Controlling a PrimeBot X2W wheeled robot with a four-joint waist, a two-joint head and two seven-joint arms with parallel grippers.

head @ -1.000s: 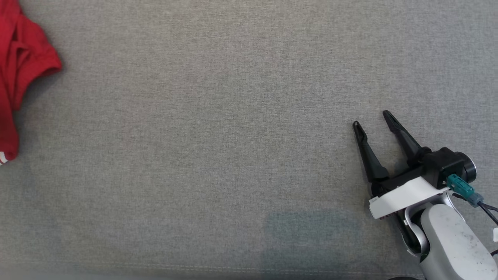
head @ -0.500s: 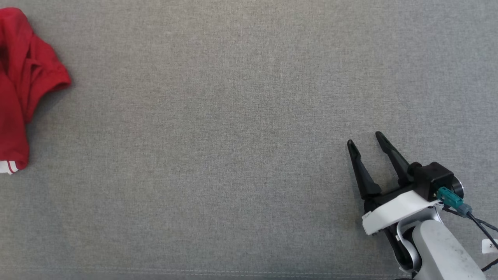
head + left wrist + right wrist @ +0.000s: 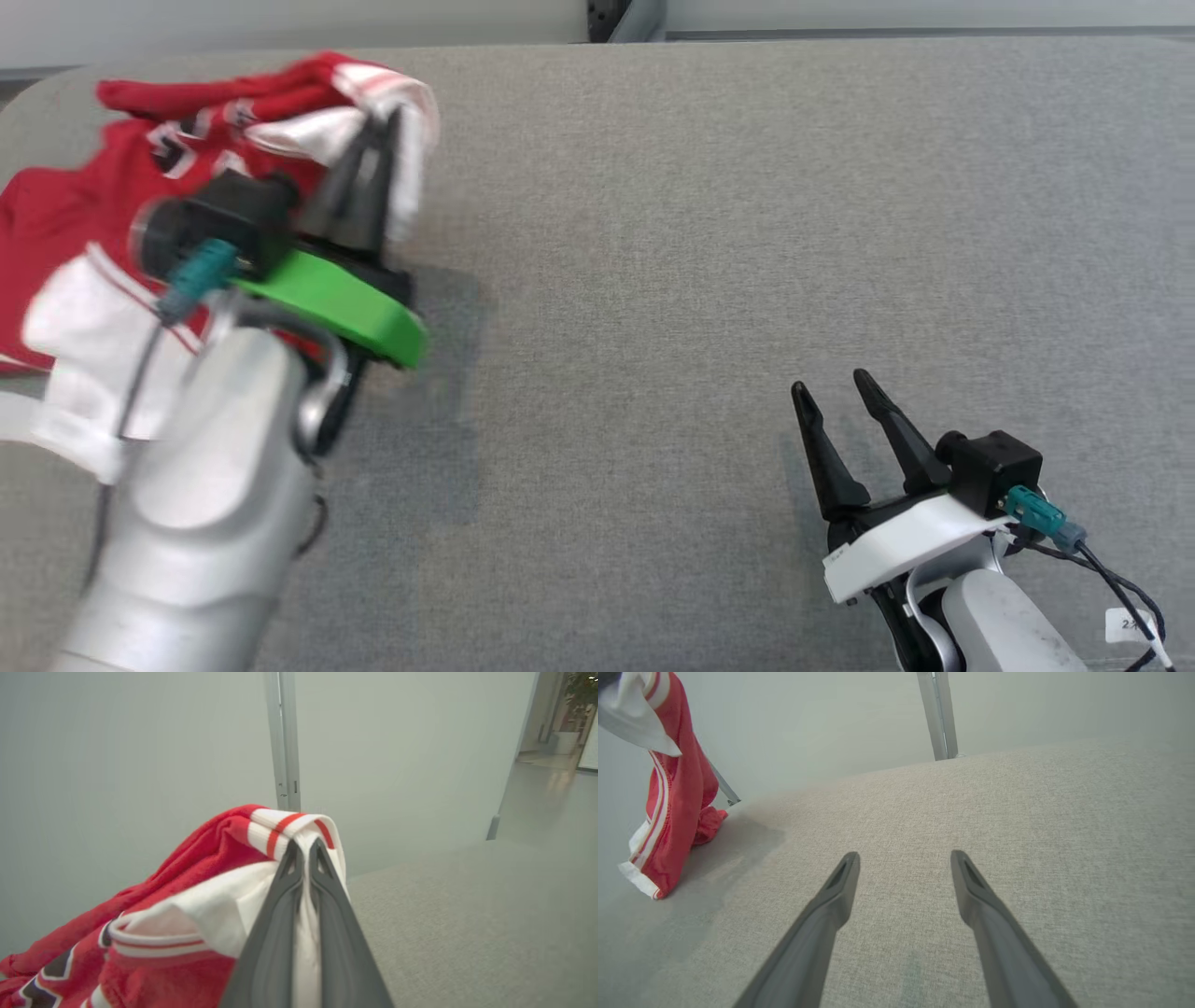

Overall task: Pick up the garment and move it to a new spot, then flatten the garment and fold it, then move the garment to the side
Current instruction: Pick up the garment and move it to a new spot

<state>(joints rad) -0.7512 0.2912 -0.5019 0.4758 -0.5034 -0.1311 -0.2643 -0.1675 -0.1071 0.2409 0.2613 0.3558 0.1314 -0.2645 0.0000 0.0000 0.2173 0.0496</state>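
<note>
While the red-and-white garment [image 3: 196,896] hangs bunched from the left gripper [image 3: 304,845], look at those two dark fingers: pressed tight together on a white fold, with red-striped ribbed trim draped right over their tips! The rest of the jersey spills down and to the left of those fingers in the wrist view, red cloth carrying dark lettering edged in white. Seen from the other arm's wrist, it drapes downward in a long red-and-white bundle, and its lower folds appear to rest on the grey fabric surface [image 3: 653,233] near the far left corner. Behind the pinching fingers sit a bright green bracket [image 3: 345,308] and a pale forearm, both blurred in the head view. Now over to the right gripper [image 3: 829,381]: fingers spread wide apart, grey weave showing between them, low over the surface and well apart from the garment. A white bracket [image 3: 896,546] and a teal connector [image 3: 1032,511] ride on its wrist. Ahead of both grippers, past the surface's far edge, a grey metal post [image 3: 941,714] stands against a pale wall.
</note>
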